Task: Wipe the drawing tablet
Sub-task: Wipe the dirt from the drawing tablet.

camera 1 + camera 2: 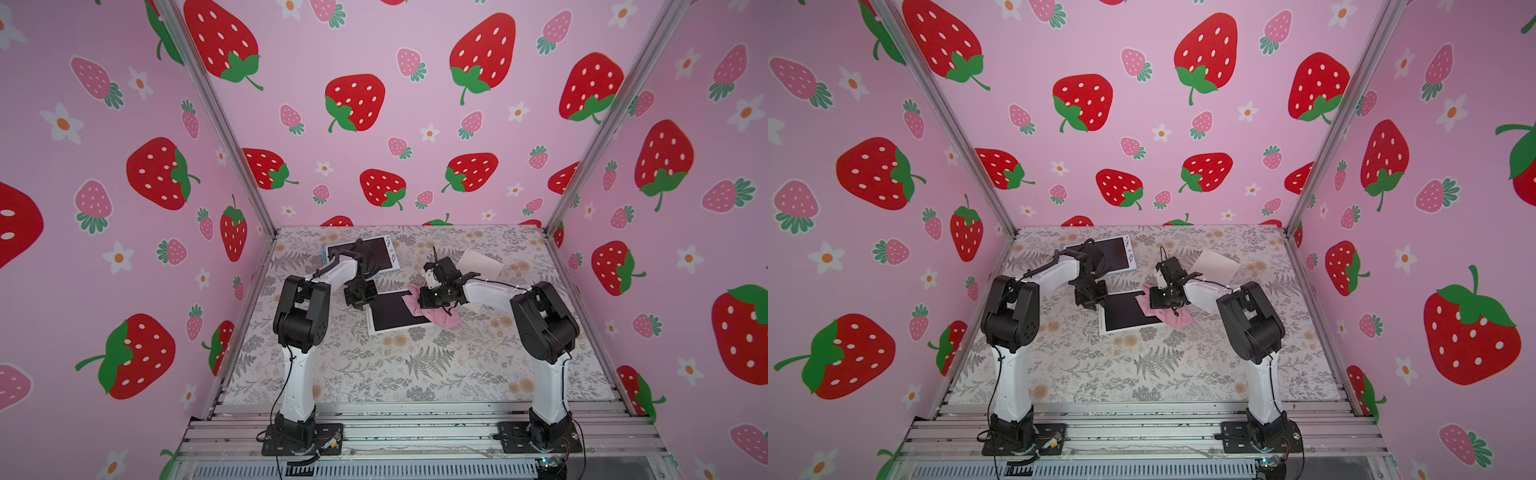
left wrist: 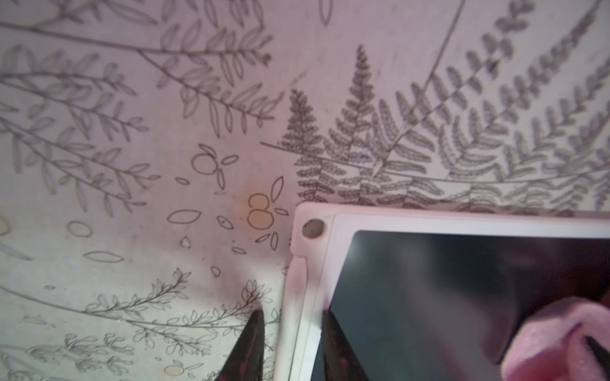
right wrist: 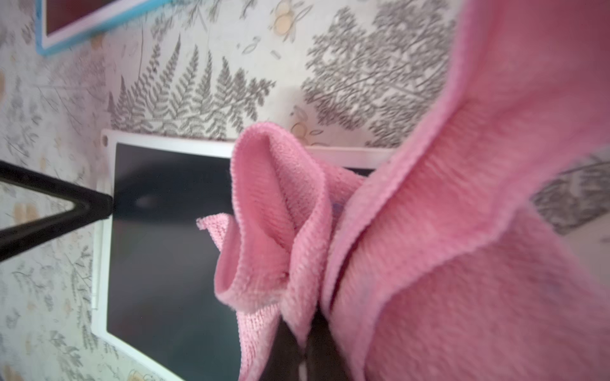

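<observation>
The drawing tablet (image 1: pixel 395 313) lies flat mid-table in both top views, a white frame around a black screen (image 2: pixel 429 297). My left gripper (image 2: pixel 293 346) points down at its left edge. Its jaws are open and straddle the white frame, one finger (image 2: pixel 251 346) over the tablecloth and the other on the screen's border. My right gripper (image 3: pixel 305 349) is shut on a pink cloth (image 3: pixel 462 231). The cloth (image 1: pixel 444 318) drapes over the tablet's right side, and bunched folds hide the fingertips. The right wrist view shows the left gripper's black finger (image 3: pixel 66 204) at the tablet's far edge.
A second tablet with a blue rim (image 1: pixel 382 251) lies at the back left, partly under the left arm. A white sheet (image 1: pixel 480 264) sits at the back right. Strawberry-print walls close in three sides, and metal rails run along the front.
</observation>
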